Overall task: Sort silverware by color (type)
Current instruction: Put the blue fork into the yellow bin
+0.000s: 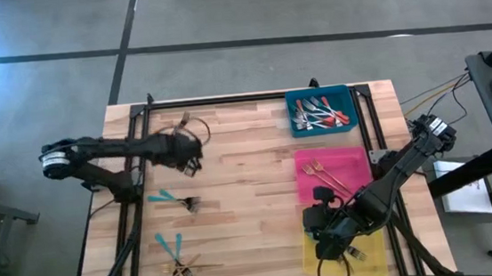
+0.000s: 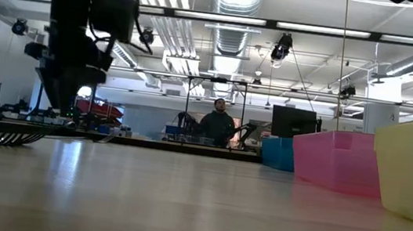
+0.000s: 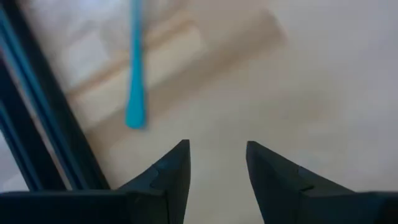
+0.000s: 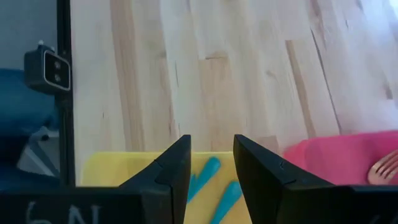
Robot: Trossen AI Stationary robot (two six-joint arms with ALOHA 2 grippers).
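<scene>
Sorting is standing partway: trays [image 1: 352,160] are holding forks, several forks [image 1: 173,198] are lying loose; left gripper [image 3: 216,163] and right gripper [image 4: 211,160] are hovering apart, empty.

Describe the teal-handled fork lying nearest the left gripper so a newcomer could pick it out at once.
Start at the wooden table and find the left gripper on its left half. Just below it in the high view lies a teal-handled fork, together with another. Unlike the other teal forks farther down, it touches no gold forks.
</scene>
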